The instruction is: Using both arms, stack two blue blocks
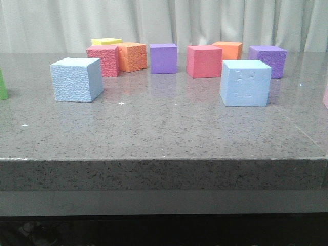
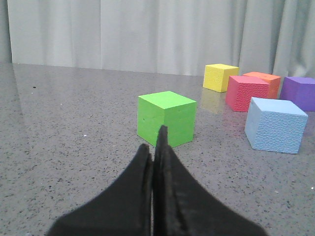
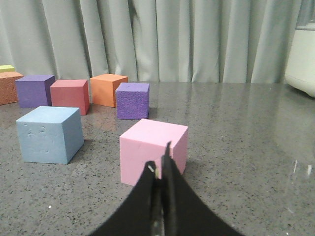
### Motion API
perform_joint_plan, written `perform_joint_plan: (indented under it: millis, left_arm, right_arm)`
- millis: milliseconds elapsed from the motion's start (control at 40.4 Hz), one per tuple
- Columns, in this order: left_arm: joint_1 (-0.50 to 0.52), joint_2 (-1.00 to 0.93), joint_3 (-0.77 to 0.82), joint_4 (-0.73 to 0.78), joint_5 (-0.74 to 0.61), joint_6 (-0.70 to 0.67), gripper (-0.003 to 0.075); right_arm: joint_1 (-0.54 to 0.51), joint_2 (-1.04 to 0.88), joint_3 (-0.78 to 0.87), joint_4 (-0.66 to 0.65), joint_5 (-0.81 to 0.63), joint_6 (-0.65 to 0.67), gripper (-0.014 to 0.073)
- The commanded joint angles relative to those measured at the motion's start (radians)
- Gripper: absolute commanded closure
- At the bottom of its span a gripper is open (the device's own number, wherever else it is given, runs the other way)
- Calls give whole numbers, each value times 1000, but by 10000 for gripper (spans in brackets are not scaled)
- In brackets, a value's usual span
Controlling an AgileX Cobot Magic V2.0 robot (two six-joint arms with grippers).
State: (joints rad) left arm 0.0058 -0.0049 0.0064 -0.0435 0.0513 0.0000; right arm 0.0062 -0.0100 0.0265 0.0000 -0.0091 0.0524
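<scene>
Two pale blue blocks stand apart on the grey table. The left blue block [image 1: 77, 79] has pebbled faces and also shows in the left wrist view [image 2: 274, 124]. The right blue block [image 1: 245, 82] has an embossed front face and also shows in the right wrist view [image 3: 49, 133]. Neither gripper shows in the front view. My left gripper [image 2: 153, 142] is shut and empty, low over the table, short of a green cube [image 2: 166, 118]. My right gripper [image 3: 161, 160] is shut and empty, just short of a pink cube [image 3: 153, 151].
Along the back stand a yellow cube [image 1: 106, 42], two red cubes [image 1: 103, 60] [image 1: 204, 61], two orange cubes [image 1: 132, 56] [image 1: 228, 49] and two purple cubes [image 1: 163, 58] [image 1: 268, 60]. The table's front edge [image 1: 164, 160] runs across the front view. A curtain hangs behind.
</scene>
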Motion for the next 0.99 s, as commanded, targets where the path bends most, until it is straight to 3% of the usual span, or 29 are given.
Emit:
perform_joint_plan:
  millis: [0,792,965]
  left_arm:
    - [2,-24,36,-1,-80,-6,738]
    - [2,-24,36,-1,-86,-6,738]
    - [2,-24,-30,-49,-82,-6,738]
  right_arm:
    - [-7,-19,-1,-7,-83,-6,662]
    - [-7,-19,-1,-13,-87,-8,662]
    - [-7,-19,-76,53,-33,3,662]
